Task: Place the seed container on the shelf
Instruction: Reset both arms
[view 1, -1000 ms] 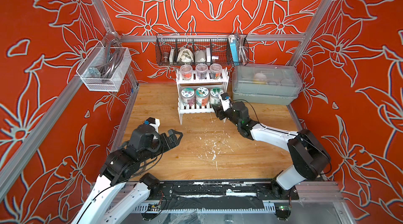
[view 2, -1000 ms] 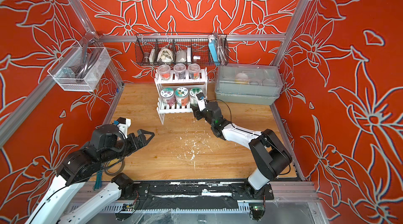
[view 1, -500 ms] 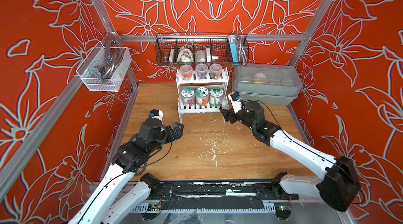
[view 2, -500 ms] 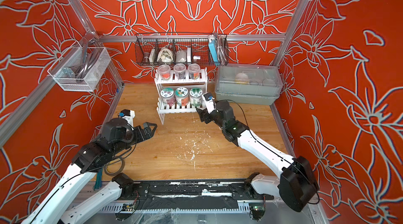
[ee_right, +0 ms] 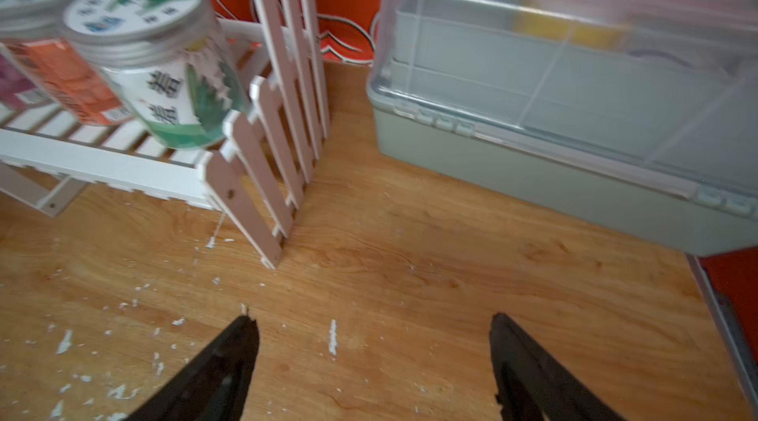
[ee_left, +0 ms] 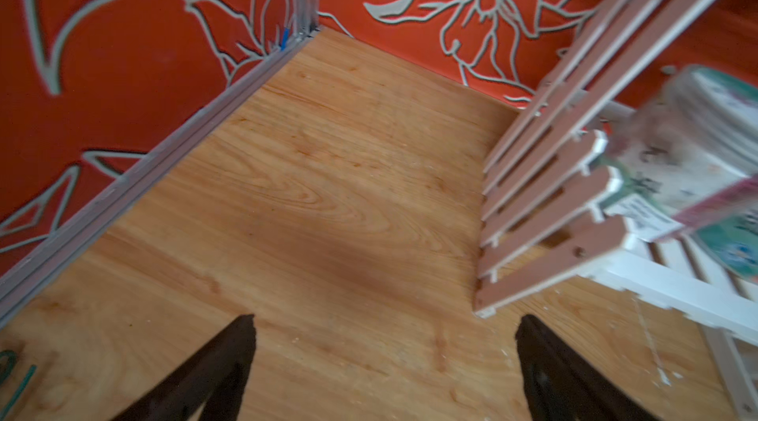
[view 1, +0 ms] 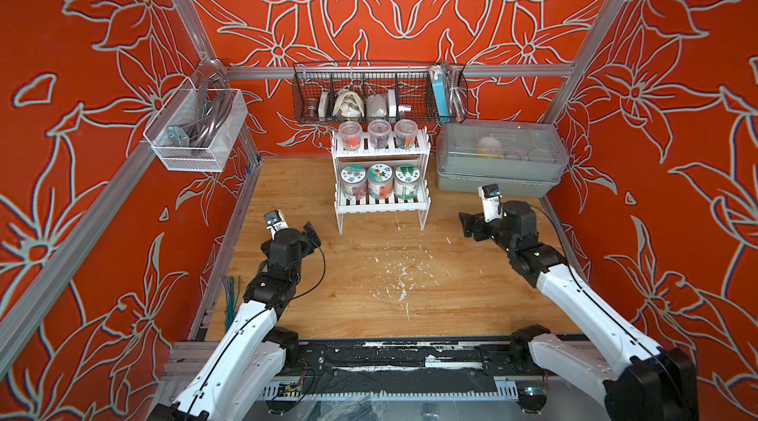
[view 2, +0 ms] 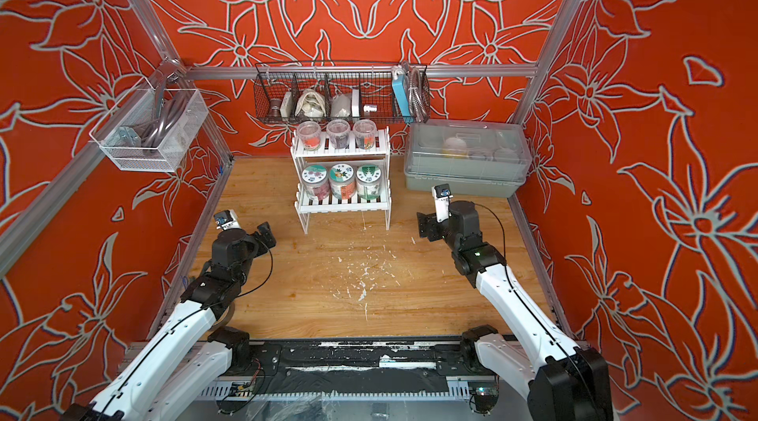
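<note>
The white slatted shelf (view 1: 381,209) stands at the back of the wooden floor, seen in both top views. On the right end of its lower tier stands the seed container (view 1: 406,181), a clear jar with a green and white lid (ee_right: 164,82), beside two similar jars. Three small cups sit on the upper tier. My right gripper (view 1: 467,226) is open and empty, off to the right of the shelf (ee_right: 262,144) and apart from it. My left gripper (view 1: 311,234) is open and empty over bare floor, left of the shelf (ee_left: 553,193).
A grey lidded plastic box (view 1: 498,160) sits right of the shelf against the back wall. A black wire basket (view 1: 379,94) hangs above the shelf. A clear mesh bin (view 1: 197,131) hangs on the left wall. White flecks (view 1: 393,275) dot the floor.
My right gripper has opened and drawn back to the right from the jar on the shelf's lower tier. The left arm has straightened up toward the left side, its gripper still open.
</note>
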